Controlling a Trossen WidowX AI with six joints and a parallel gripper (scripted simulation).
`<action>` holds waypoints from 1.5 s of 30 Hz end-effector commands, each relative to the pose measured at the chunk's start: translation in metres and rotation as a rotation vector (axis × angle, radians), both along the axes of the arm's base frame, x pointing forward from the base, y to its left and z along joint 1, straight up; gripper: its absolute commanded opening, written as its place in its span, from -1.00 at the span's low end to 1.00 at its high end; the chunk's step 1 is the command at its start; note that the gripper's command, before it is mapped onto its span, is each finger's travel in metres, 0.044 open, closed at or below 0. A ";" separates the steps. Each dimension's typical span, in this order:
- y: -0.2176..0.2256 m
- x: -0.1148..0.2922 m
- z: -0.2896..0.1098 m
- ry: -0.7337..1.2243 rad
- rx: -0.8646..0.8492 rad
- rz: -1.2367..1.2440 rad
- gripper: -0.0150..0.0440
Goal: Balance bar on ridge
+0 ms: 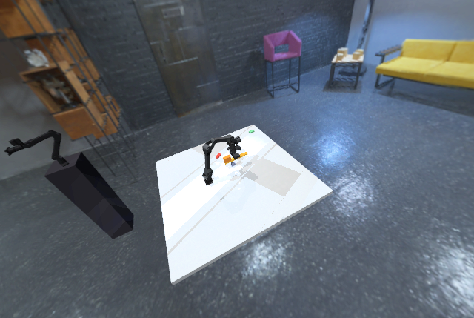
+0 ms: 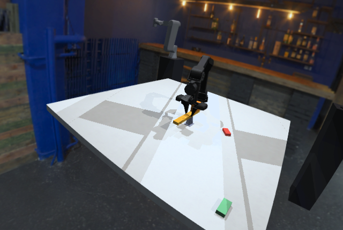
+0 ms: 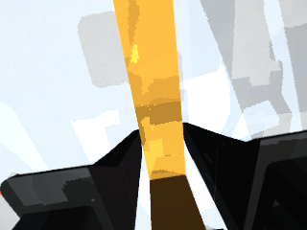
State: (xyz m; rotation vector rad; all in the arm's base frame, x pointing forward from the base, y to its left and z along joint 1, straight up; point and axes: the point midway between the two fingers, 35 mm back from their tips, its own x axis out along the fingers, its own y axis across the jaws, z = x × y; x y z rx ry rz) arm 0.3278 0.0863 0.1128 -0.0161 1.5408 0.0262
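Note:
The orange bar (image 1: 242, 154) (image 2: 180, 119) (image 3: 150, 53) lies across the top of the blue-grey ridge (image 1: 232, 163) (image 2: 189, 121), clear of the table (image 1: 229, 222) (image 2: 177, 163), and looks about level. A thicker orange block (image 1: 227, 159) is at its end toward the arm's base; in the exterior view it is partly hidden behind the gripper. My gripper (image 1: 235, 156) (image 2: 189, 114) (image 3: 160, 130) is slightly open, its fingertips close along both sides of the bar above the ridge, with only a hair's gap. The ridge is hidden under the bar in the wrist view.
A red block (image 1: 218, 156) (image 2: 226, 132) lies on the table to one side of the ridge. A green block (image 1: 251, 131) (image 2: 223, 207) lies farther out near a table corner. Patches of shadow cross the table top.

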 end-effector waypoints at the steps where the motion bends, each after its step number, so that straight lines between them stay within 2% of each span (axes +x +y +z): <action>1: 0.000 0.000 0.000 0.000 0.000 0.000 0.09; 24: 0.000 0.000 0.000 0.000 0.000 0.000 0.14; 34: 0.000 0.000 0.000 0.000 0.000 0.000 1.00; 38: 0.000 0.001 0.007 -0.001 0.000 0.000 1.00; 45: 0.000 0.000 0.084 -0.011 0.003 0.000 1.00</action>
